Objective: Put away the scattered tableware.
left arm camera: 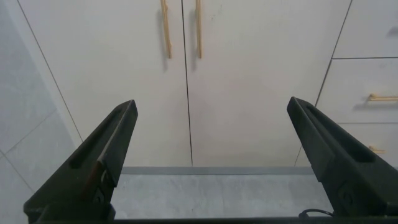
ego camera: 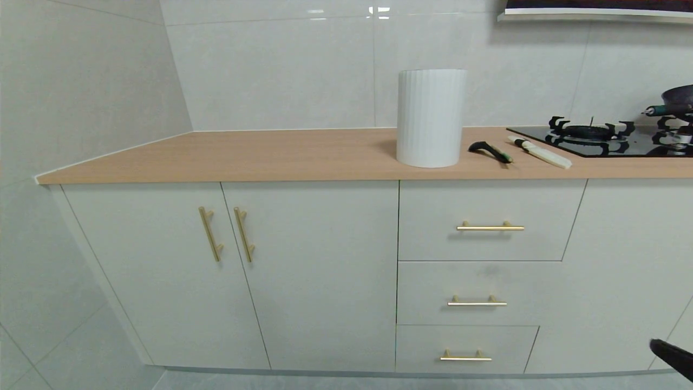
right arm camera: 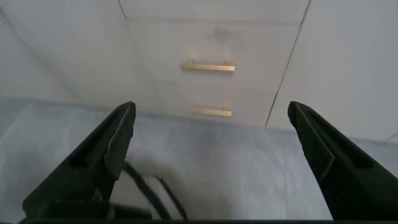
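Left pincer (left arm camera: pixel 211 104) and right pincer (right arm camera: pixel 211 107) gape empty. Pale knife (ego camera: pixel 538 152) and dark utensil (ego camera: pixel 490 150) look light, stiff and thin; best pinched across their handles.

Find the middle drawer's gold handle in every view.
Head view: middle drawer handle, second of three in the drawer stack.
Left wrist view: the handle, beyond the double cabinet doors, partly cut off.
Right wrist view: the handle, centred on its drawer front.
Shared landmark: bottom drawer handle, directly below it.

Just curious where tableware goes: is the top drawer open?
Shut. The top drawer sits flush with the cabinet doors beside it.
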